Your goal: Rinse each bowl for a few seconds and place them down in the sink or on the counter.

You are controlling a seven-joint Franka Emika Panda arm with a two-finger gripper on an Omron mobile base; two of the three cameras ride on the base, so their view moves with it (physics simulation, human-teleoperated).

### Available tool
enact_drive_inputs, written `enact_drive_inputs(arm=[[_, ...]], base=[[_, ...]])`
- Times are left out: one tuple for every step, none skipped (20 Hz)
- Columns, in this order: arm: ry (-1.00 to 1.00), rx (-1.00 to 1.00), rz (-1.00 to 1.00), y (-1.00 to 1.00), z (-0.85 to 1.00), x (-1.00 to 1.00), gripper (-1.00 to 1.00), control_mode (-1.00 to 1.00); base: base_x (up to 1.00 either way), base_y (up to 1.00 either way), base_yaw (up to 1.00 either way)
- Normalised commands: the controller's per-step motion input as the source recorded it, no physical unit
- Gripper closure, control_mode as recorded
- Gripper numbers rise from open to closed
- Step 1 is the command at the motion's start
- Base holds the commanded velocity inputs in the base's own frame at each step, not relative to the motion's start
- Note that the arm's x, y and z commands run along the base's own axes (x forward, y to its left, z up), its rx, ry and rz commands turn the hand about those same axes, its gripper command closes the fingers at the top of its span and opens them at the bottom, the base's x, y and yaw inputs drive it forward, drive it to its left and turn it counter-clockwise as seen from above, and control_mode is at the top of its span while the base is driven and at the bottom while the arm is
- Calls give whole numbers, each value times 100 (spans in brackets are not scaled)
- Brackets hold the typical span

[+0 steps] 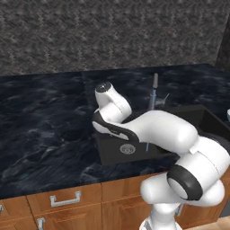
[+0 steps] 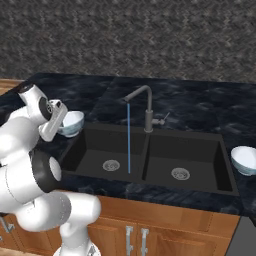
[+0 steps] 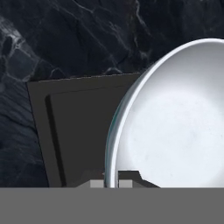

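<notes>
My gripper is shut on the rim of one white, blue-tinted bowl; a finger sits on each side of the rim. This bowl hangs over the left edge of the black sink, left of the water stream and apart from it. The stream runs from the grey faucet into the left basin. The other bowl stands upright on the black counter, right of the sink. The sink's left drain shows past my arm.
The grey speckled wall rises behind the counter. Wooden cabinets with silver handles run below the front edge. A wide stretch of counter lies left of the sink.
</notes>
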Motion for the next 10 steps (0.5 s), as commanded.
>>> enact_drive_inputs(arm=[[0, 4, -9, -58, 0, -4, 100, -100], [0, 4, -8, -56, 0, -4, 100, -100], [0, 3, -8, -55, 0, -4, 100, -100], [0, 2, -8, -51, 0, 0, 100, -100], [0, 0, -8, -49, 0, 0, 100, -100], [-4, 0, -8, -46, 0, 0, 100, -100], [-7, 0, -8, -48, 0, 0, 100, -100], [-5, 0, -8, -52, 0, 0, 100, -100], [-5, 0, -8, -52, 0, 0, 100, -100], [-3, 0, -8, -53, 0, 0, 100, -100]], base=[[0, 0, 0], [0, 0, 0], [0, 0, 0], [0, 0, 0], [0, 0, 0], [0, 0, 0], [0, 0, 0], [0, 0, 0], [0, 0, 0], [0, 0, 0]])
